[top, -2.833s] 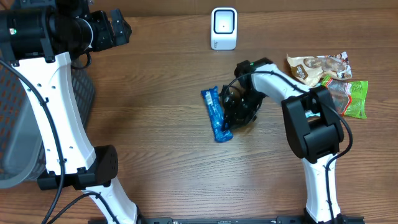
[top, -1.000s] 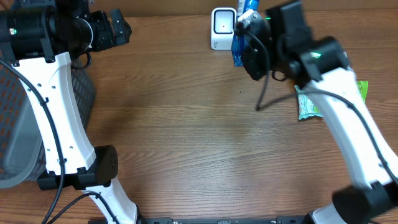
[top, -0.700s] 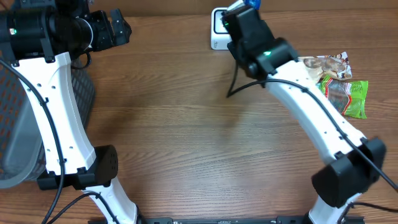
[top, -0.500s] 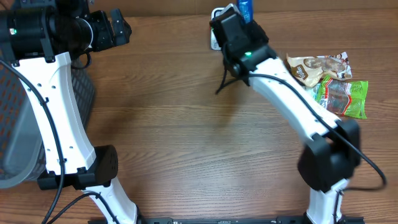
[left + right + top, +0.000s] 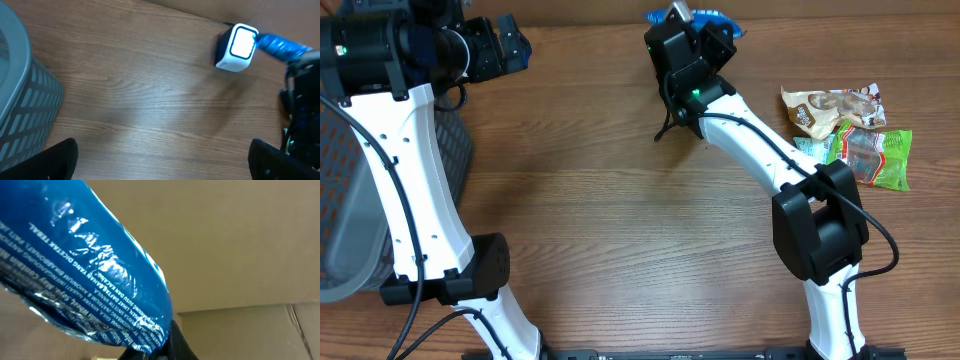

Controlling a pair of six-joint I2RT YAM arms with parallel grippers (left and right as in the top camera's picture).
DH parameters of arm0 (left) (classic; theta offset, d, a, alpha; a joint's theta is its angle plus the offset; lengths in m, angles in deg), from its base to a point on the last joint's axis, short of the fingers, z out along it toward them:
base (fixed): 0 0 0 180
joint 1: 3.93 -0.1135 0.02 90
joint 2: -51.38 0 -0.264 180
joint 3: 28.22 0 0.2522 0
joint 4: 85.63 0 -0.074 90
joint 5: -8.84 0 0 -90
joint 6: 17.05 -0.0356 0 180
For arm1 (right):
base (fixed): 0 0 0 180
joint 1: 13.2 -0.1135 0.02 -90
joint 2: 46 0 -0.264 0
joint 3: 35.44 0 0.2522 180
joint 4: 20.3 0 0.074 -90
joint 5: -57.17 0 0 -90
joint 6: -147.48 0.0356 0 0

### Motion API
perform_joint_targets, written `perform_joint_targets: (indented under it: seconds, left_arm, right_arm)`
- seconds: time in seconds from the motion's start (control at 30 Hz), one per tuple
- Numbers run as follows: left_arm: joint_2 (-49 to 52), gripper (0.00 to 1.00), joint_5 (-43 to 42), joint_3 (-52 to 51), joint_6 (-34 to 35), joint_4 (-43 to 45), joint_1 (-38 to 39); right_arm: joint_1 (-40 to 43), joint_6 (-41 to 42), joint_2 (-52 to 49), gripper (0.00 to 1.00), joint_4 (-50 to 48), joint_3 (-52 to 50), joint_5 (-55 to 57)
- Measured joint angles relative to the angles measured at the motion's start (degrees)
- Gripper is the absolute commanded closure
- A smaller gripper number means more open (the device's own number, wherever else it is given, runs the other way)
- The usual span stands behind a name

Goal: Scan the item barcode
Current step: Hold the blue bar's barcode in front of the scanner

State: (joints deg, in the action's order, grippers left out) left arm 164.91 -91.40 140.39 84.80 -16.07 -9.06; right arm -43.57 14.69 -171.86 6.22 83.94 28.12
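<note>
Two grippers: the right gripper (image 5: 688,28) pinched the blue snack packet (image 5: 280,46) just beside the scanner (image 5: 239,47), while the left gripper (image 5: 162,155) hung with fingers spread wide.

The desk's (image 5: 590,230) middle and front lie open for a pass. The basket (image 5: 340,200) and left arm (image 5: 410,180) block the left edge. The right arm (image 5: 760,150) slants from the front edge to the back, its bar (image 5: 280,46) just beside the scanner (image 5: 239,47). Packets (image 5: 850,130) crowd the right edge.
</note>
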Motion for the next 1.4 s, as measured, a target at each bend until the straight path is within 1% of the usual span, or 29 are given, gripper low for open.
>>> perform_joint_targets:
  seconds: [0.23, 0.4, 0.57, 0.73, 1.03, 1.4]
  left_arm:
    - [0.00, 0.00, 0.00, 0.00, 0.00, 0.00, 0.00]
    - [0.00, 0.00, -0.02, 0.00, 0.00, 0.00, 0.00]
    - [0.00, 0.00, -0.02, 0.00, 0.00, 0.02, 0.00]
    - [0.00, 0.00, -0.02, 0.00, 0.00, 0.02, 0.00]
    - [0.00, 0.00, 0.00, 0.00, 0.00, 0.00, 0.00]
    - [0.00, 0.00, 0.00, 0.00, 0.00, 0.02, 0.00]
  right_arm:
    - [2.05, 0.98, -0.44, 0.96, -12.94, 0.00, 1.18]
    - [3.21, 1.20, -4.37, 0.96, -15.93, 0.04, 1.38]
    - [3.58, 3.41, -8.70, 0.96, -16.57, 0.00, 1.07]
    - [3.65, 6.16, -9.01, 0.96, -17.20, 0.00, 0.92]
    - [3.67, 8.22, -12.28, 0.96, -17.59, 0.00, 0.70]
    - [4.15, 11.13, -12.41, 0.96, -17.49, 0.00, 0.52]
